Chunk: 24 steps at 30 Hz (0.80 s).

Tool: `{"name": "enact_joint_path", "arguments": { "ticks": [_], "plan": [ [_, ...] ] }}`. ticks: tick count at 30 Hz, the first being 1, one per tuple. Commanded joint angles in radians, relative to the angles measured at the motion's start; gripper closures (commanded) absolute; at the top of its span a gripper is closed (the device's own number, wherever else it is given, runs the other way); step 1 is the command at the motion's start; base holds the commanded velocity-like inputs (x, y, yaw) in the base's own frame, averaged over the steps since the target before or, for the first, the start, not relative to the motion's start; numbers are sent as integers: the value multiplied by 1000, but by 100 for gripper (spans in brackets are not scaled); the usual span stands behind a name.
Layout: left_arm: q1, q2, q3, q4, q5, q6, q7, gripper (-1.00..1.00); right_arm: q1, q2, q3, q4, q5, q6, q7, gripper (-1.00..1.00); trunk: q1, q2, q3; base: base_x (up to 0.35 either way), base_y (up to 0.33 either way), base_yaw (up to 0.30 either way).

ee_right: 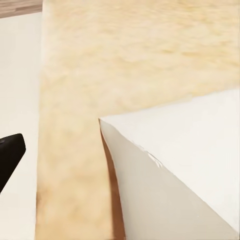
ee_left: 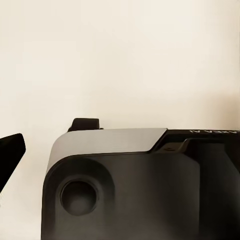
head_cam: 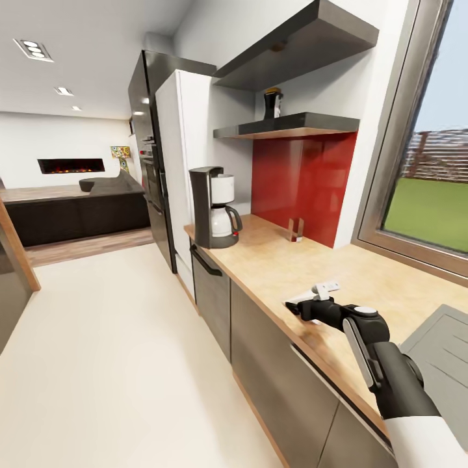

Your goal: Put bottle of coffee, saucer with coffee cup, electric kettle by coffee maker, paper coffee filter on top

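The coffee maker (head_cam: 213, 208) stands at the far end of the countertop (head_cam: 364, 273). High above it, the bottle of coffee (head_cam: 272, 103) sits on the black kitchen shelf (head_cam: 292, 123). My right gripper (head_cam: 296, 304) hovers low over the countertop's front edge, jaws spread. The white paper coffee filter (head_cam: 325, 286) lies right beside it. In the right wrist view the filter (ee_right: 185, 165) looms large, well apart from the one black finger (ee_right: 10, 155) that shows. The left wrist view has one left finger (ee_left: 10, 155) out at the frame edge, over the floor.
A grey steel sink (head_cam: 442, 344) lies by my right arm. A small wooden holder (head_cam: 296, 229) stands before the red backsplash (head_cam: 302, 182). A white fridge (head_cam: 175, 162) and black oven tower (head_cam: 148, 149) close off the counter's far end. Pale floor (head_cam: 117, 351) stretches left.
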Motion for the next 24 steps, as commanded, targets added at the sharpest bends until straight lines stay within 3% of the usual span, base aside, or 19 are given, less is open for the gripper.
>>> {"name": "enact_joint_path", "arguments": {
  "ticks": [1,24],
  "plan": [
    [0,-1,3,-1,0,-1,0,-100,-1,-1,1,-1,1,5,3,-100,0,-1,-1,56,73,0],
    [0,-1,3,-1,0,-1,0,-100,-1,-1,1,-1,1,5,3,-100,0,-1,-1,5,7,0]
  ]
}}
